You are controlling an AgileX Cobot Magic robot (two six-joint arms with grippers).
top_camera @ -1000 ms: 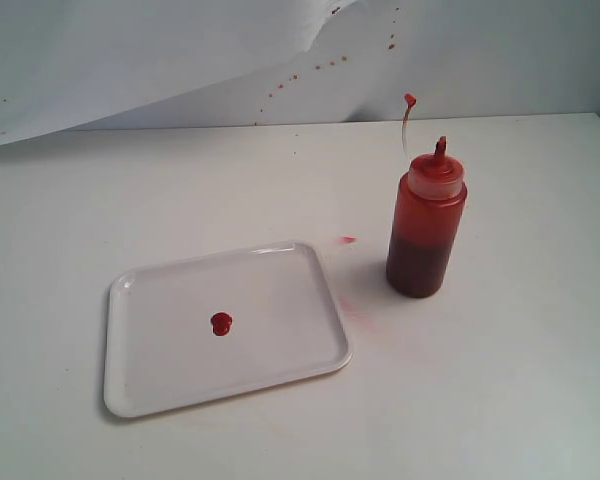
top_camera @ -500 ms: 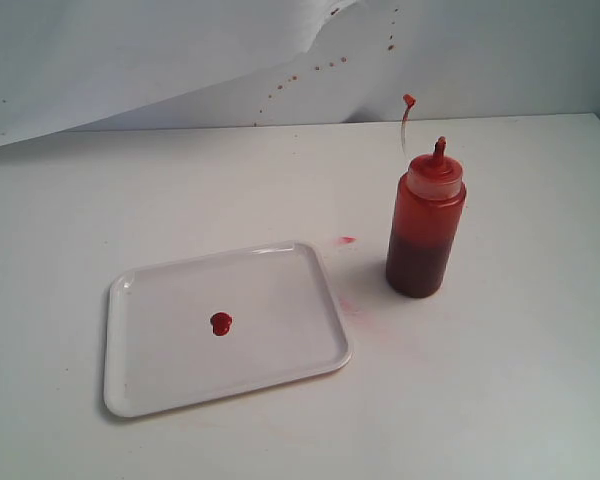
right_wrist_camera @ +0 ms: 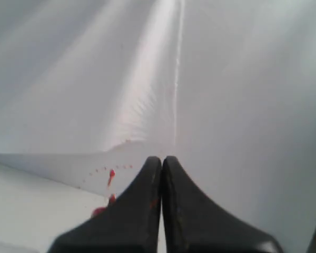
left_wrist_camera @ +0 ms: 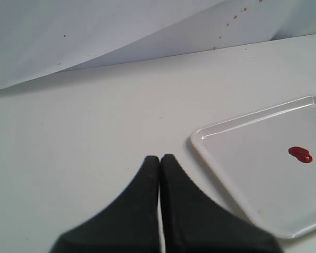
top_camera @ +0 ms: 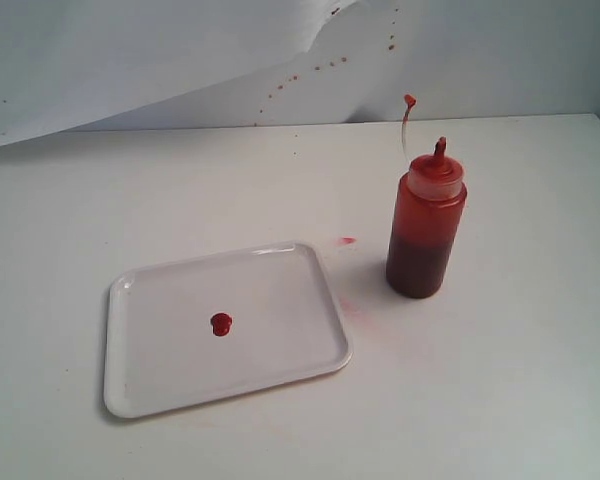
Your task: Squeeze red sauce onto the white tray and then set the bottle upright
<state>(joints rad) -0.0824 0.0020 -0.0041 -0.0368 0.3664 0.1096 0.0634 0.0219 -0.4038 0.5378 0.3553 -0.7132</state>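
One blob of red sauce [top_camera: 221,323] sits near the middle of the white tray [top_camera: 280,285]; the bottle [top_camera: 424,225] stands upright near the tray's right side, dark sauce in its lower half. Both rest on a white table [top_camera: 500,400] before a red-specked backdrop [top_camera: 180,60]. The left gripper [left_wrist_camera: 159,158] and right gripper [right_wrist_camera: 161,159] are pressed together, holding nothing.

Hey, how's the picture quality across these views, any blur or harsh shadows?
Exterior view: soft even light, sharp; the bottle casts only a faint shadow toward the white tray. Left wrist view: tray sharp, the shut left gripper slightly soft. Right wrist view: hazy and blurred, a bright streak on the backdrop beyond the shut right gripper.
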